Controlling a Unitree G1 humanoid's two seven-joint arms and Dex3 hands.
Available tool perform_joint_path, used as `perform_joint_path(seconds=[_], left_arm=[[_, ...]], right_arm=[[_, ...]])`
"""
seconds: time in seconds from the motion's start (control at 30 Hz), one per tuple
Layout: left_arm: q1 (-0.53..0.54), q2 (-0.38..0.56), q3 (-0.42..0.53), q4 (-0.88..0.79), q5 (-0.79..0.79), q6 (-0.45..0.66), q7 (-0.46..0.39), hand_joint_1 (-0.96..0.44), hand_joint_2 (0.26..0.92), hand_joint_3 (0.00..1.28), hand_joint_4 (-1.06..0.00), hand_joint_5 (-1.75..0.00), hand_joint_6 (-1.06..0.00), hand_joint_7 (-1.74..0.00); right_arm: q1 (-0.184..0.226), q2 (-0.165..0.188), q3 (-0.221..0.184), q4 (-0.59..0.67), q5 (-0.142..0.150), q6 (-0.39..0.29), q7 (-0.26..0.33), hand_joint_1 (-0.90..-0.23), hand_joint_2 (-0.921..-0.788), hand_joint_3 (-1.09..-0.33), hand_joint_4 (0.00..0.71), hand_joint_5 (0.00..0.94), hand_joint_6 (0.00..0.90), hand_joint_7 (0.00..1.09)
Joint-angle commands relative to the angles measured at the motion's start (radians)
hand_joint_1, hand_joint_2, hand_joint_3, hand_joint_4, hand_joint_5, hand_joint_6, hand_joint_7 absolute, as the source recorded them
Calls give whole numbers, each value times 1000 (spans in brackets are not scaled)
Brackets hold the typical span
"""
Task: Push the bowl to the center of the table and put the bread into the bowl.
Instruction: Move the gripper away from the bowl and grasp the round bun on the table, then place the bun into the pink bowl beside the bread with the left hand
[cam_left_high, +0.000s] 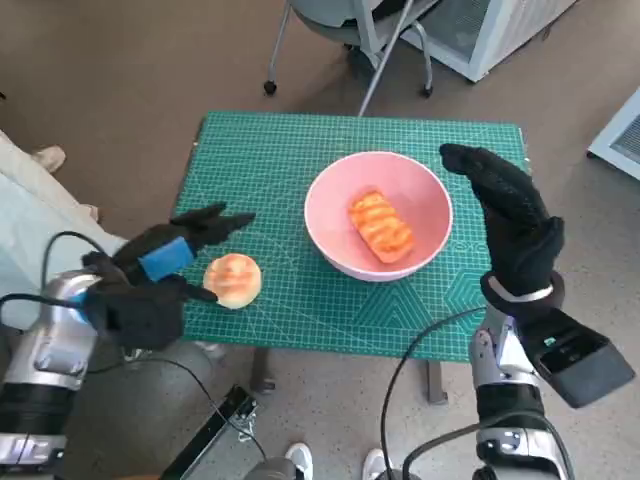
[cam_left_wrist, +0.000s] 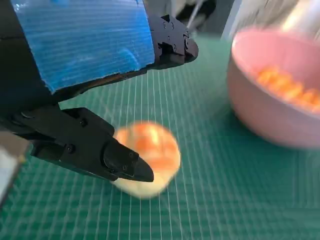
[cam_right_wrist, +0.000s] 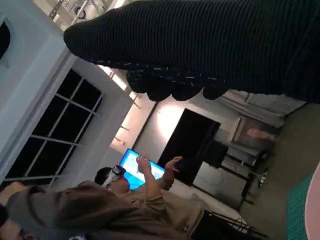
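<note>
Fingers of the left hand (cam_left_high: 165, 262) are spread apart around a round bread roll (cam_left_high: 233, 279) without closing on it; the hand holds nothing. In the left wrist view one black finger (cam_left_wrist: 107, 154) lies low in front of the roll (cam_left_wrist: 147, 164) and another reaches over it, with a gap on both sides as far as the blur allows. The roll sits on the green cutting mat (cam_left_high: 270, 160) near the table's left front corner, well apart from the pink bowl (cam_left_high: 330, 195).

The right hand (cam_left_high: 510, 215) is raised, flat and open, well above the height of the bowl's rim; it is not touching the bowl. It grips nothing.

Task status, as judged from the layout:
- The bowl stands close to the middle of the mat, slightly right of centre. The push step looks complete or nearly so.
- One elongated glazed bread piece (cam_left_high: 381, 226) already lies inside the bowl.
- The round roll is outside the bowl. It has not yet been grasped, lifted or placed.

Limits of view:
- The left wrist view is motion-blurred; the roll's edges and the bowl's contents are soft.
- The right wrist view shows only the glove (cam_right_wrist: 225, 45), a room interior and a seated person (cam_right_wrist: 125, 200); the bowl appears as a thin pink sliver at the frame edge.
- The table's legs and front edge are partly hidden by the arms and cables.
</note>
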Motion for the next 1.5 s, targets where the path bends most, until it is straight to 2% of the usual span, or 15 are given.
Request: perform_joint_path(seconds=[0.03,0.23,0.33,0.4,0.5,0.57,0.6,0.63,0.67,0.7,0.8,1.03,1.17,1.33,1.5], left_arm=[[-52,-26,-49,59,50,26,2,-183,796,2,-88,0,-249,-30],[-116,-70,-114,190,112,18,24,-205,798,2,-96,-5,-244,-20],[-152,-94,-147,266,148,10,56,-181,800,2,-159,-23,-281,-30],[-173,-105,-166,307,174,7,81,-138,804,3,-262,-33,-355,-44],[-197,-117,-191,362,208,3,125,-59,829,10,-469,-65,-514,-82],[-207,-120,-206,393,230,-4,160,-10,857,19,-644,-124,-651,-137],[-211,-118,-212,406,241,-11,179,-1,865,18,-677,-145,-672,-164],[-214,-117,-217,416,248,-17,193,0,885,50,-683,-509,-620,-558],[-218,-111,-220,423,254,-26,207,0,898,80,-675,-756,-576,-822],[-221,-107,-223,429,259,-33,217,1,906,86,-685,-916,-567,-956],[-233,-79,-207,414,246,-62,223,2,910,86,-709,-1108,-585,-1077],[-238,-21,-97,268,138,-82,193,3,919,63,-714,-1170,-620,-1131],[-226,-11,-21,156,80,-92,219,3,919,59,-704,-1170,-634,-1139],[-250,-24,48,52,27,-124,259,3,919,57,-695,-1175,-648,-1134],[-289,-67,58,-15,23,-138,296,3,917,48,-704,-1153,-666,-1128]], right_arm=[[4,2,-4,-6,13,19,18,-590,-921,-665,299,0,-1,805],[7,0,-9,-10,6,18,20,-590,-921,-665,297,0,-1,805],[9,-1,-10,-13,3,19,18,-585,-921,-665,297,0,-1,804],[11,-2,-12,-14,-1,18,16,-582,-921,-666,297,0,-1,803],[13,-3,-13,-17,-6,16,12,-576,-921,-667,297,0,-1,802],[16,-3,-14,-22,-9,15,9,-572,-921,-667,298,1,-1,802],[17,-3,-15,-23,-10,13,8,-572,-921,-667,298,1,-1,801],[18,-3,-16,-24,-12,12,7,-570,-921,-667,300,2,-1,801],[20,-3,-17,-25,-14,10,6,-570,-921,-667,301,2,-1,801],[21,-3,-17,-27,-15,8,5,-569,-921,-667,302,3,-1,801],[27,-4,-19,-34,-20,5,1,-566,-921,-667,304,4,-1,800],[34,-8,-23,-47,-29,6,-9,-562,-921,-668,307,5,-1,797],[29,-6,-23,-41,-39,-1,-18,-562,-921,-674,308,5,-1,796],[18,-3,-23,-21,-48,-6,-23,-560,-921,-686,308,5,-1,796],[7,1,-24,-4,-47,-6,-20,-560,-921,-692,308,5,-1,796]])
